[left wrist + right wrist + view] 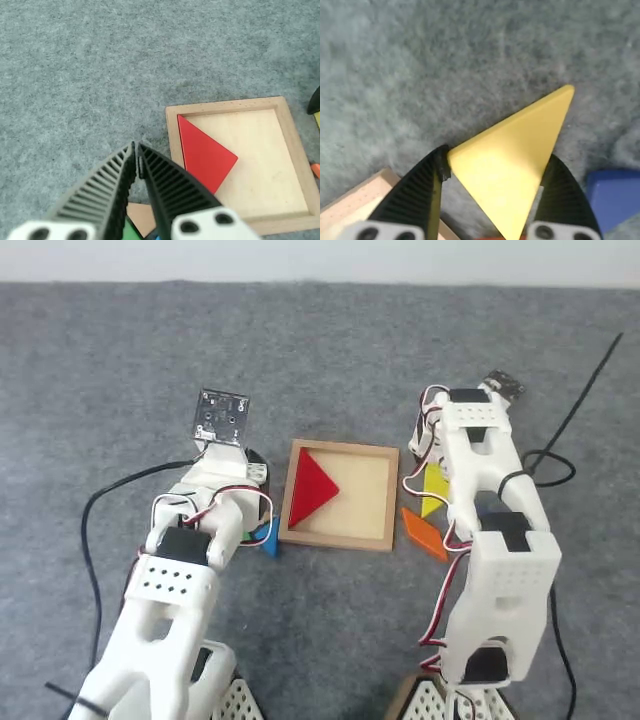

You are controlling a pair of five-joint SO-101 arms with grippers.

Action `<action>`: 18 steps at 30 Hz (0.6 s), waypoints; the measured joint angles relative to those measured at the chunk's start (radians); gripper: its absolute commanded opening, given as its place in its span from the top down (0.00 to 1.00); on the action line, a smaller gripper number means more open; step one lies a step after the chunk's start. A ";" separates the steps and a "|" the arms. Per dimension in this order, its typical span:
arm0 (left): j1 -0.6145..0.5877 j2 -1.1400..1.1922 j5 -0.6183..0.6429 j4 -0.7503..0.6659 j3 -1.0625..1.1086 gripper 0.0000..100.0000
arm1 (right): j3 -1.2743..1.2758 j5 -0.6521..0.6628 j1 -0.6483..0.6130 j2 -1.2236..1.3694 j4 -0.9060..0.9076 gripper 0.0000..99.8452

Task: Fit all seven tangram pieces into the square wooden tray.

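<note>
While our right gripper (497, 156) pinches the yellow triangle (520, 135) beside the wooden tray (340, 538) and our left gripper (136, 146) sits closed and empty, that corner-on hold could twist loose.

Left arm (170, 590), right arm (510, 565): white, printed; black servos (180, 542); red-black-white wiring (412, 478). Left hand (136, 145), right hand (497, 155): black ribbed fingers (170, 185).

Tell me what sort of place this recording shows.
Likely a robotics test bench: grey felt-like table cover, left arm and right arm side by side, a wooden tray between them, a yellow triangle in the right gripper.
</note>
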 measured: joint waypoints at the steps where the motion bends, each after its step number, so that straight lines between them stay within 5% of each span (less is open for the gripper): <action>1: 0.000 0.000 0.000 0.000 0.000 0.99 | 0.000 0.011 0.000 0.000 0.005 0.88; 9: 0.000 0.000 0.000 0.000 0.000 0.99 | 0.000 0.183 -0.003 -0.011 0.028 0.88; 18: 0.000 0.000 0.000 0.000 0.000 0.99 | 0.000 0.677 -0.003 -0.075 0.028 0.88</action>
